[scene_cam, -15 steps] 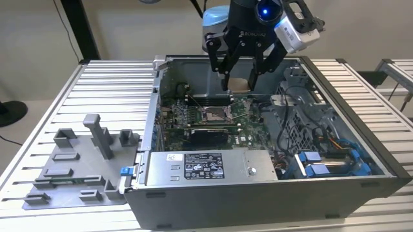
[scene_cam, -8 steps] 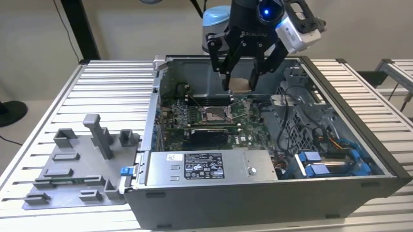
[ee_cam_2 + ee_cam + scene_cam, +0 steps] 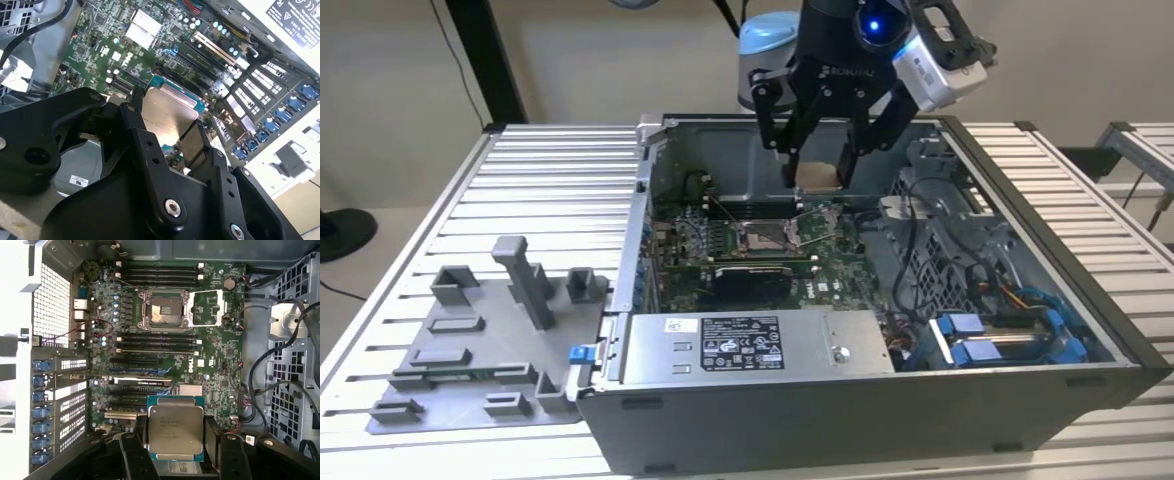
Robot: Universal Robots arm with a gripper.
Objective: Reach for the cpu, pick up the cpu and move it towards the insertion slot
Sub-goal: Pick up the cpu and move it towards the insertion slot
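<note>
My gripper (image 3: 822,172) hangs above the open computer case, shut on the cpu (image 3: 821,176), whose tan-looking metal top shows to the exterior camera. In the first wrist view the cpu (image 3: 175,428) shows its silvery metal face with a green rim, held between two black fingers (image 3: 218,440). It also appears in the second wrist view as a silvery plate (image 3: 168,116) between the black fingers (image 3: 136,131). The insertion slot (image 3: 762,236) lies on the green board below and toward the exterior view's left of the chip, its metal frame flipped open. It appears as a square socket (image 3: 164,309) with a tan-grey centre.
The grey computer case (image 3: 854,410) stands on a slatted metal table (image 3: 547,180). A grey plastic fixture (image 3: 494,340) with posts lies at the exterior view's left. Cables and a drive cage (image 3: 987,330) crowd the case's right side. Memory slots (image 3: 157,342) flank the socket.
</note>
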